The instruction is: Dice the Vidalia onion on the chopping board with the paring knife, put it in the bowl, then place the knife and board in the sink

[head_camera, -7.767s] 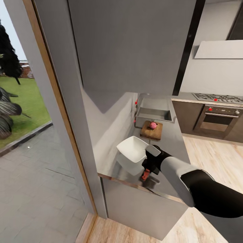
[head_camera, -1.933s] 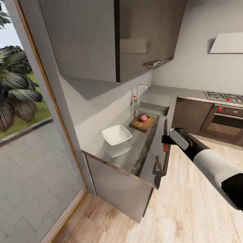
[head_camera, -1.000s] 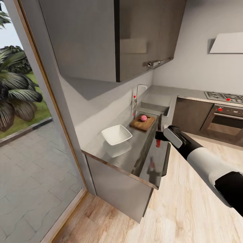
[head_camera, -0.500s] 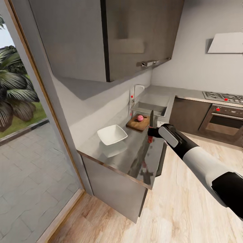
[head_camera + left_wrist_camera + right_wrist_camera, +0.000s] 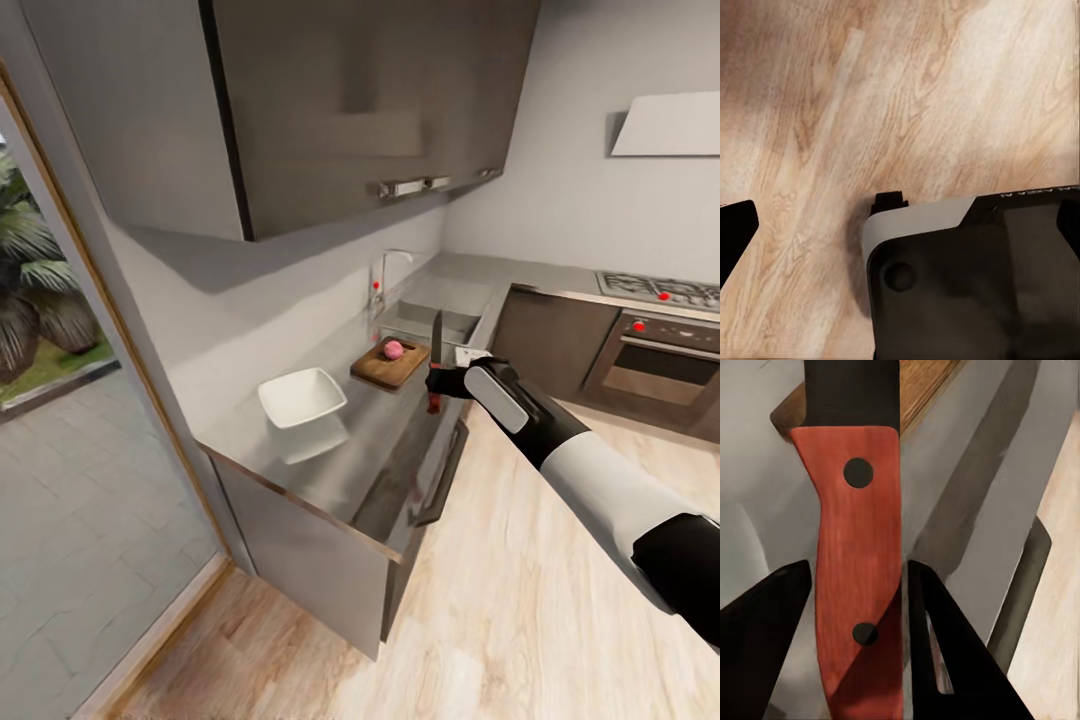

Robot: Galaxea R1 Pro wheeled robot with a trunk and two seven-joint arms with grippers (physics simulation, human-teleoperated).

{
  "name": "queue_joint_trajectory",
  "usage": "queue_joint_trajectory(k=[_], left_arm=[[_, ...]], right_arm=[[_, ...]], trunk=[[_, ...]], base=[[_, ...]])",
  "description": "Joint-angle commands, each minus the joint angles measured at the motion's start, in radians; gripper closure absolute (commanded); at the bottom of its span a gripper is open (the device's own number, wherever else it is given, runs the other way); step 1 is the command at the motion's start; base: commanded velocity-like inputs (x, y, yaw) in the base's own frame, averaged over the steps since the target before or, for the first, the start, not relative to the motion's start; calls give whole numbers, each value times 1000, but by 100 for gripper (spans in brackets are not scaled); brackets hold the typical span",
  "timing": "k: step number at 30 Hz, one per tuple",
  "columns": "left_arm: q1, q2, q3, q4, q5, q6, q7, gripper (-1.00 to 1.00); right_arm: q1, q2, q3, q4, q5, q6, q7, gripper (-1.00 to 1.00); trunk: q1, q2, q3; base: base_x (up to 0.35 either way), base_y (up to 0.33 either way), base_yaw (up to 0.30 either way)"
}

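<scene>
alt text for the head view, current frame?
The right gripper holds the paring knife blade-up beside the chopping board, where the Vidalia onion sits. A white bowl rests nearer on the glossy grey countertop; the sink and tap lie beyond the board, an oven and hob farther right.

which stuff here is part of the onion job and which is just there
Job: onion, board, knife in right gripper, bowl, sink, countertop.
Just there: oven, hob, hood, upper cabinets.
</scene>
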Motion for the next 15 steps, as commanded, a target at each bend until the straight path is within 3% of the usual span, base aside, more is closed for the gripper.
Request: queue_joint_trajectory(k=[1,15], left_arm=[[-2,-1,-8,5,6,-8,0,-100],[-2,-1,-8,5,6,-8,0,-100]], right_arm=[[-1,-2,5,-3,-10,0,-10,100],[-1,-2,5,-4,-10,0,-9,100]], trunk=[[0,-2,-3],[0,-2,-17]], base=[[0,-317,167],[0,-318,210]])
